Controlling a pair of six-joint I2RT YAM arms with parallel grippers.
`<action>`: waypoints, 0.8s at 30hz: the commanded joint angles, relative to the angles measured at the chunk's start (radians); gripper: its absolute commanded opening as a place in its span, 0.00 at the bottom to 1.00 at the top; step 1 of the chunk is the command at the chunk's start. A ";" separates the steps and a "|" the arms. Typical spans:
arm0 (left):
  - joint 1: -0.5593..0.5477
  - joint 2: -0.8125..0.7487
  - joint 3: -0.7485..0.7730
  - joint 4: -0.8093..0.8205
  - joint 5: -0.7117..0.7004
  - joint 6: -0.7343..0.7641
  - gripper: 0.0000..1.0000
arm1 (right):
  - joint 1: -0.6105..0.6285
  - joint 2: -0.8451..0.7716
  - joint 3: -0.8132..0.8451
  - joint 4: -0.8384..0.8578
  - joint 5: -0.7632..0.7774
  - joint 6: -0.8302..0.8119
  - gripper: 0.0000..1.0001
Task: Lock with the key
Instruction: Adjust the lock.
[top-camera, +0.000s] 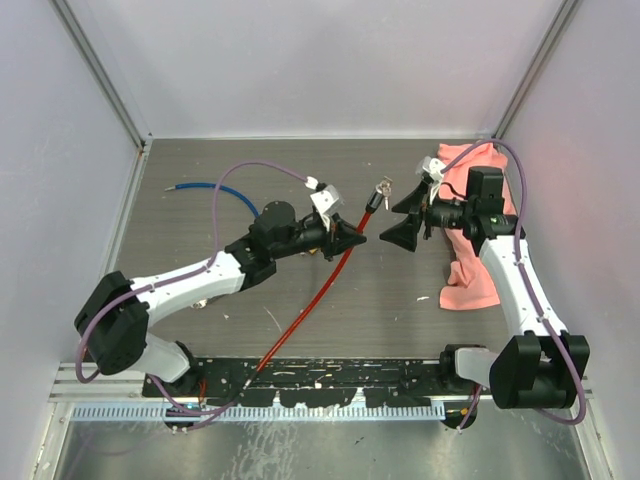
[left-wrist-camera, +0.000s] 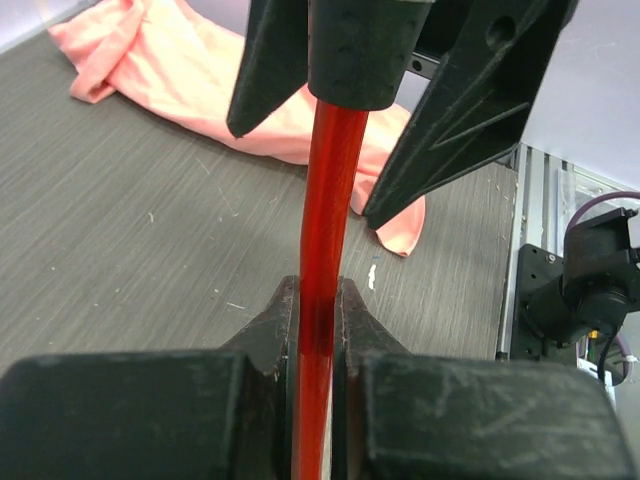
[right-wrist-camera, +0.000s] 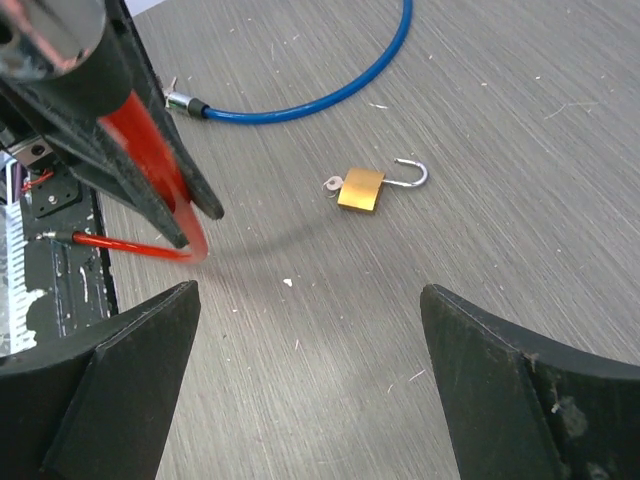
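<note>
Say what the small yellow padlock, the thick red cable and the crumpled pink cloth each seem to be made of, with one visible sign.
The small yellow padlock: probably brass, satin sheen; its open shackle looks like bright steel.
The thick red cable: glossy, translucent plastic sheath, light glows through it; core unseen.
The crumpled pink cloth: soft matte fabric, lying in folds.

Left pincer clamped on red cable, right pincer spread wide beyond, pink cloth on grey table
</note>
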 joint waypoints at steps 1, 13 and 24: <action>-0.024 0.001 0.029 0.085 -0.050 -0.042 0.00 | -0.005 0.002 0.018 -0.012 -0.012 -0.046 0.97; -0.029 -0.078 -0.045 0.061 -0.087 0.010 0.00 | -0.005 -0.054 0.015 -0.014 0.038 -0.049 0.97; -0.008 -0.128 0.030 -0.082 -0.194 0.165 0.00 | -0.005 -0.098 0.026 -0.011 -0.043 -0.072 0.97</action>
